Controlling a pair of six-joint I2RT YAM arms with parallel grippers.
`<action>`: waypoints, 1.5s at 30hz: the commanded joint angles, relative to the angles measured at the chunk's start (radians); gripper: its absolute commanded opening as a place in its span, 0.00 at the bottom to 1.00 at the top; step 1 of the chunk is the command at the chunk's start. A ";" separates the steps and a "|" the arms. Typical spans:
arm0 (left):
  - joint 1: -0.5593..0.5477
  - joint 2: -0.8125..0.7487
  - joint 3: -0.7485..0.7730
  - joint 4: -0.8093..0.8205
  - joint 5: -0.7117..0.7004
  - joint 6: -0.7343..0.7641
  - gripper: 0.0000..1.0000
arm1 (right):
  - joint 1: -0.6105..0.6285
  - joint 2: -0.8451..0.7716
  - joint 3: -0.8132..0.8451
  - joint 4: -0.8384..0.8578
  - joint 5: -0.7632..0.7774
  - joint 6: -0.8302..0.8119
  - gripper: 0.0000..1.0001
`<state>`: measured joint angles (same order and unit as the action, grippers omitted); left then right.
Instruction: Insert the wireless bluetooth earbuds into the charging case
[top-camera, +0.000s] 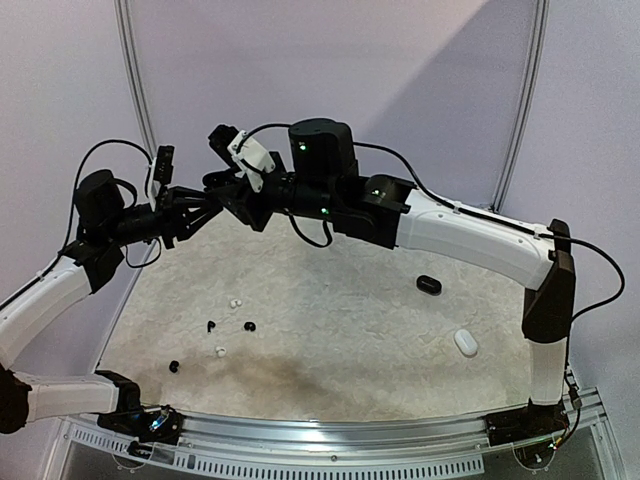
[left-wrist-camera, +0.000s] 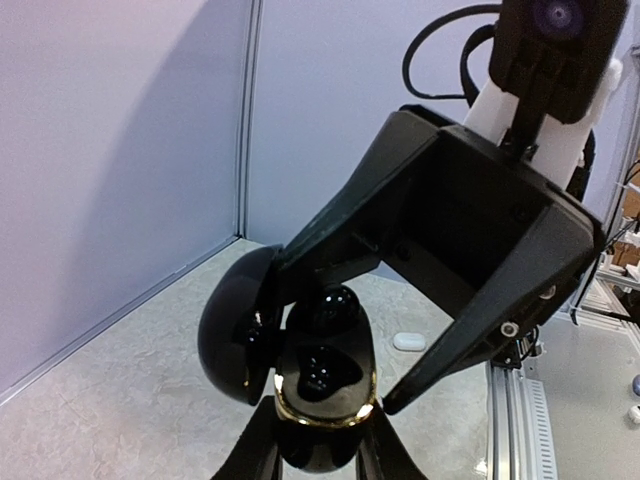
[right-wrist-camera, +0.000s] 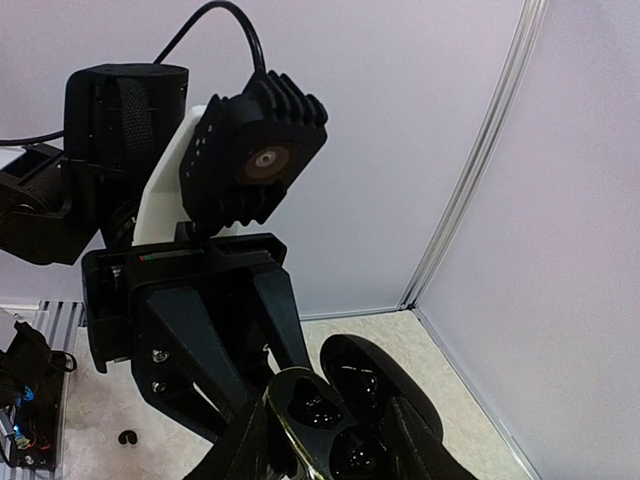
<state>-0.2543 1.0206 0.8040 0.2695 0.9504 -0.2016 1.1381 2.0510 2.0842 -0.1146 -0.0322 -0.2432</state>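
Both arms are raised above the tabletop (top-camera: 330, 380), their tools meeting at the far left. The left tool (left-wrist-camera: 320, 460) is clamped on the base of a black case (left-wrist-camera: 320, 390), which it holds up with the lid (left-wrist-camera: 235, 335) swung open to one side (a gold rim rings the tray). The right tool (left-wrist-camera: 337, 335) hangs over the case with its jaws part open, one tip by the lid and the other by the rim, gripping nothing. One glossy black bud (left-wrist-camera: 330, 305) sits at the far end of the tray. Five loose buds (top-camera: 235, 302) lie apart on the near-left tabletop, three black and two white. A spare black case (top-camera: 429, 285) and a white case (top-camera: 466, 342) lie to the right.
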 joint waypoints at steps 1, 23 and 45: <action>-0.009 -0.004 -0.012 -0.001 0.026 0.022 0.00 | -0.011 -0.021 0.010 -0.045 -0.017 0.019 0.42; -0.009 -0.010 -0.031 -0.082 0.035 0.111 0.00 | -0.045 -0.092 -0.015 -0.002 -0.149 0.067 0.49; -0.008 -0.013 -0.057 0.049 0.130 0.057 0.00 | -0.073 -0.145 -0.043 -0.121 -0.256 0.140 0.35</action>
<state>-0.2546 1.0191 0.7631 0.2375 1.0466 -0.1051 1.0729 1.9079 2.0556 -0.2058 -0.2943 -0.1280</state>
